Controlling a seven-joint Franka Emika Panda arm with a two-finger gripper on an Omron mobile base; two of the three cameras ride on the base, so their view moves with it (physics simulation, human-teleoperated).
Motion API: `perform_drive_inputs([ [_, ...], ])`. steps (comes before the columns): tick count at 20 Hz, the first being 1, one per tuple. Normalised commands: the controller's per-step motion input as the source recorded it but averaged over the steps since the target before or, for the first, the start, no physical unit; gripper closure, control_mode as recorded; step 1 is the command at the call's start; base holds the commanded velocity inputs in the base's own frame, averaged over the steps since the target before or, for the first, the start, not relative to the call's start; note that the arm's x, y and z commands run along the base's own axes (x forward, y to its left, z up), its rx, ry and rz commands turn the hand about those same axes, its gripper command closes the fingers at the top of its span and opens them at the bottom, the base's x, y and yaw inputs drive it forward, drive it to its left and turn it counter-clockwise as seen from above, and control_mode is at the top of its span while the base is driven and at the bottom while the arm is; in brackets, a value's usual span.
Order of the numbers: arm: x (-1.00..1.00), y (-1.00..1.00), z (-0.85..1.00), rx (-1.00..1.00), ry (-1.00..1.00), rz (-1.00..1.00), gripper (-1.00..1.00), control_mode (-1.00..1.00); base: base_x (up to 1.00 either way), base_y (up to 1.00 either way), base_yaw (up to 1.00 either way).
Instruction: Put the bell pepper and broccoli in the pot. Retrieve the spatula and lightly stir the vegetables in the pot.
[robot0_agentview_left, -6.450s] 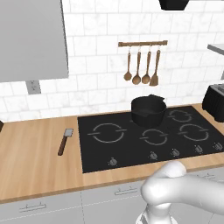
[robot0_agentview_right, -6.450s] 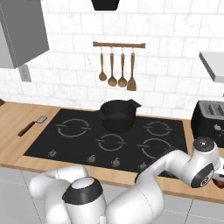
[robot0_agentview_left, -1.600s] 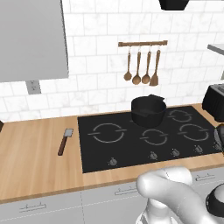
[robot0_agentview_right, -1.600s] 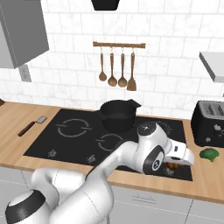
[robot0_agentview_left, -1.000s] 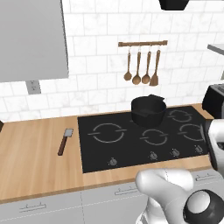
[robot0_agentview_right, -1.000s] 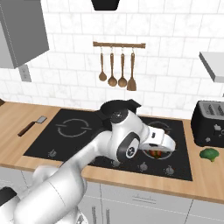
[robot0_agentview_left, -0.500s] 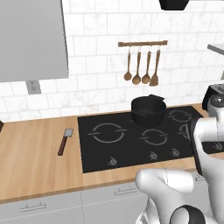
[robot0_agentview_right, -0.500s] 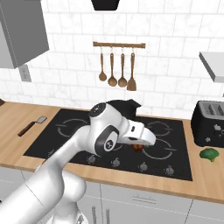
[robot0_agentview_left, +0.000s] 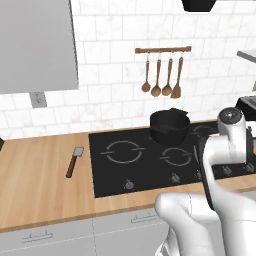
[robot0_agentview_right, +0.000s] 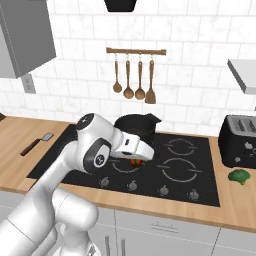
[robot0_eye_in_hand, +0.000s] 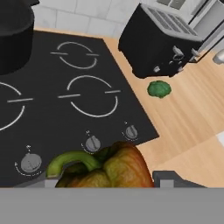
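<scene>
My gripper (robot0_agentview_right: 136, 160) is shut on the red-orange bell pepper (robot0_agentview_right: 133, 162) and holds it above the hob, just in front of the black pot (robot0_agentview_right: 134, 128). In the hand view the bell pepper (robot0_eye_in_hand: 105, 168), with its green stem, sits between the fingertips at the bottom, and the pot (robot0_eye_in_hand: 13, 37) is at the top left. The green broccoli (robot0_agentview_right: 240, 176) lies on the wooden counter right of the hob, in front of the toaster; the hand view has the broccoli (robot0_eye_in_hand: 159, 89) too. The spatula (robot0_agentview_left: 74, 161) lies on the counter left of the hob. The pot (robot0_agentview_left: 170, 127) stands on a rear burner.
A black toaster (robot0_agentview_right: 242, 140) stands at the right end of the counter. The black hob (robot0_agentview_left: 130, 170) has its knobs along the front edge. Wooden spoons and a turner (robot0_agentview_right: 134, 75) hang on a wall rail above the pot.
The arm has swung left from the right-hand counter across the hob, carrying the bell pepper to just in front of the pot. The broccoli, pot and spatula have stayed put.
</scene>
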Motion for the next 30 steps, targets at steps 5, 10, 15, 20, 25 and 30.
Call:
perform_drive_inputs([
  [5,0.19,0.58,0.09,0.03,-0.02,0.09,1.0,-1.0,0.0,0.0,0.0],
  [10,0.49,0.22,0.0,0.1,-0.14,0.23,1.0,-1.0,0.0,0.0,0.0],
  [15,0.65,0.05,0.03,0.07,-0.15,0.32,1.0,-1.0,0.0,0.0,0.0],
  [20,0.58,0.21,0.33,0.0,-0.01,0.23,1.0,-1.0,0.0,0.0,0.0],
  [25,0.5,0.3,0.38,-0.03,0.1,0.15,1.0,-1.0,0.0,0.0,0.0],
  [30,0.4,0.24,0.08,-0.02,0.1,0.05,1.0,-1.0,0.0,0.0,0.0],
])
